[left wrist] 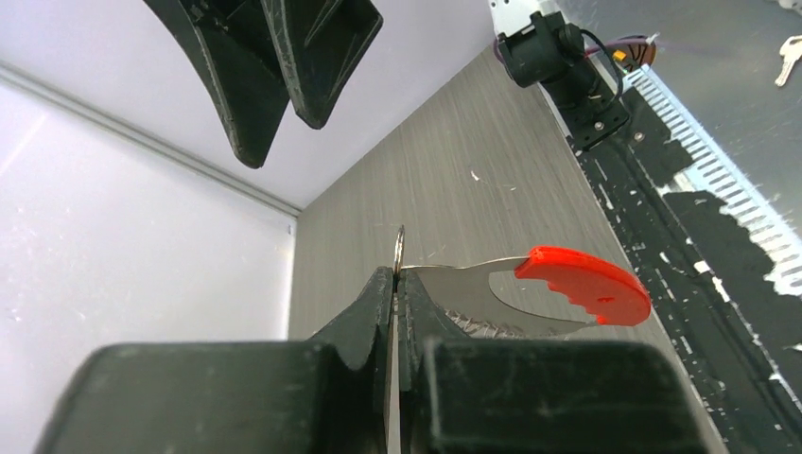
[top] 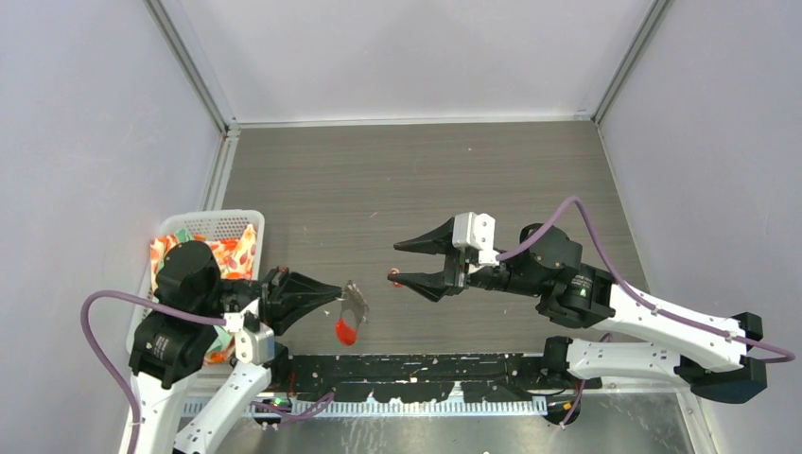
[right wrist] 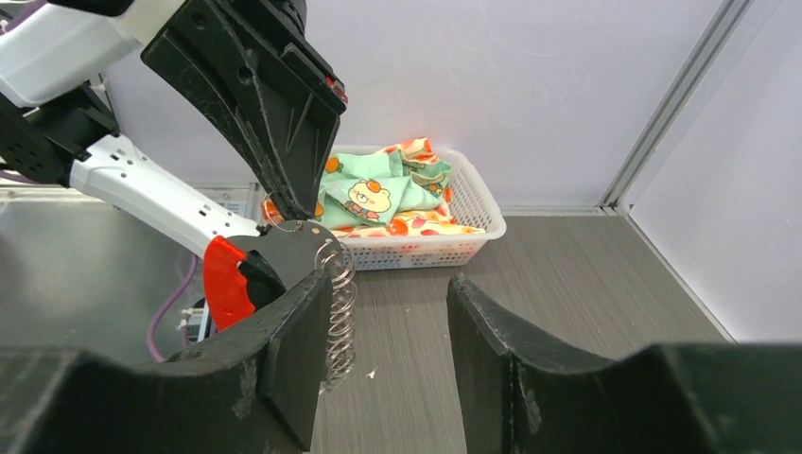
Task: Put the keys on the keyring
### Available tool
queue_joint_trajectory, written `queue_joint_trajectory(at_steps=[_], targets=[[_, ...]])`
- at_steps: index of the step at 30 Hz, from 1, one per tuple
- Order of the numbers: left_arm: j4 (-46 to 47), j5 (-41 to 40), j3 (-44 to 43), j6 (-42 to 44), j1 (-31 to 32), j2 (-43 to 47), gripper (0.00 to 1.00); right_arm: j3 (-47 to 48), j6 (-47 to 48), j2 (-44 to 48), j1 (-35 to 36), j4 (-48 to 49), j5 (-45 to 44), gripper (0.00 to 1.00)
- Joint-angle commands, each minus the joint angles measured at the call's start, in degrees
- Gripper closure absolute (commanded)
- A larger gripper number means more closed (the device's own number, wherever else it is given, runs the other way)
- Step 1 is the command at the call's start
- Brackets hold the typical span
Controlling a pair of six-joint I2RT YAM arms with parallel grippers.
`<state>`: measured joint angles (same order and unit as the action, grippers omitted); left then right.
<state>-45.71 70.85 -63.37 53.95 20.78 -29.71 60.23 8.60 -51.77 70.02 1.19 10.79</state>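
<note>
Keyring (top: 356, 297) with seemingly plain red strip (top: 346, 331) in left hand's (top: 332, 293) pinch.

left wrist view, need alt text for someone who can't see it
The left gripper, seen from behind, has its jaws shut on the keyring, its bright red strip sticking out to the right over the grey wood-grain table. The right gripper hangs at top left, jaws pointing down.

In the left wrist view the keyring (left wrist: 400, 244) shows its ring as an edge-on sliver, the rest sticking out in plain sight to the right of the left claw (left wrist: 395, 281). A silver key (left wrist: 788, 59) runs off the right edge. From above, a red speck (top: 394, 276) at the right claw (top: 393, 262) is too small to identify.
</note>
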Motion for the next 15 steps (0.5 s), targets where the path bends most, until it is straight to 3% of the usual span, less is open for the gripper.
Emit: queue_joint_trajectory(at_steps=[1, 15], targets=[[2.6, 2.9, 1.1, 7.1, 0.1, 0.9, 1.0, 1.5, 1.1, 0.7, 0.1, 0.2, 0.1, 0.47], [1.8, 6.1, 3.8, 20.1, 0.1, 3.6, 1.0, 1.8, 1.9, -0.1, 0.1, -0.8, 0.6, 0.52]])
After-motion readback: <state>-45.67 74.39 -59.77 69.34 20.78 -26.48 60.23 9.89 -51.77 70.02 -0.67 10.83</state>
